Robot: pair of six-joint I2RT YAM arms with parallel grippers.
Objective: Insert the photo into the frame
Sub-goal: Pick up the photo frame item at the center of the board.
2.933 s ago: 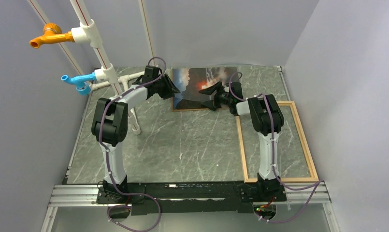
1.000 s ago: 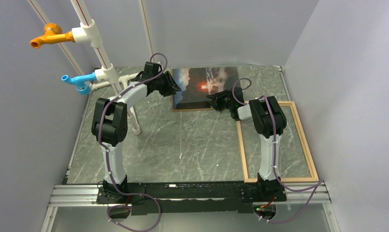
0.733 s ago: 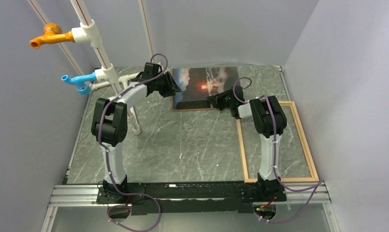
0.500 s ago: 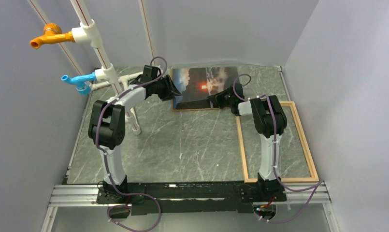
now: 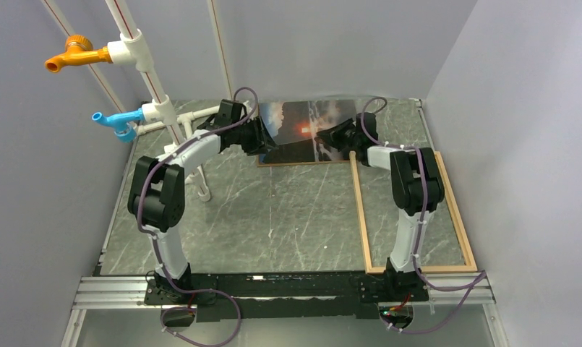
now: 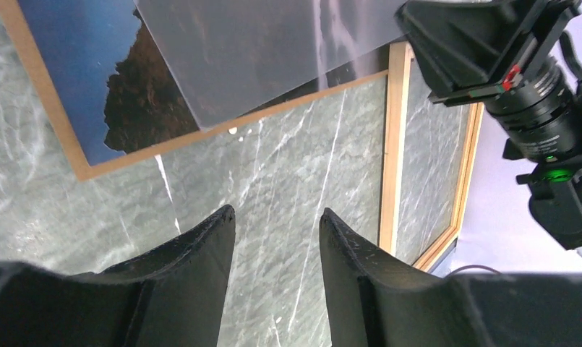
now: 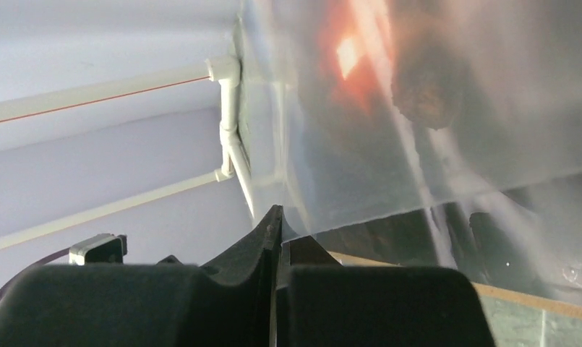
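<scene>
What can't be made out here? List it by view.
Right wrist: whether the glossy sheet in the right gripper is the photo or a cover; glare.
Top external: part of the frame, its far rail, behind the right arm.
Left wrist: most of the photo, past the top edge.

1. top view: bright, even, diffuse light from above. the walls [image 5: 331, 43] are flatly lit, and the arms cast only faint, soft shadows on the table [image 5: 273, 210]. focus is sharp all over.
2. in that view the glossy photo [image 5: 291, 130] carries pale glare streaks across its right half.
3. left wrist view: the clear sheet [image 6: 273, 50] reads as a milky haze with one white streak of reflection. the open left gripper [image 6: 277, 217] is dark, and its near parts are soft.
4. right wrist view: washed out and hazy through the sheet, which is pinched in the closed right gripper [image 7: 275, 217]. the orange glow is smeared, and the fingers are near-black and blurred.
</scene>
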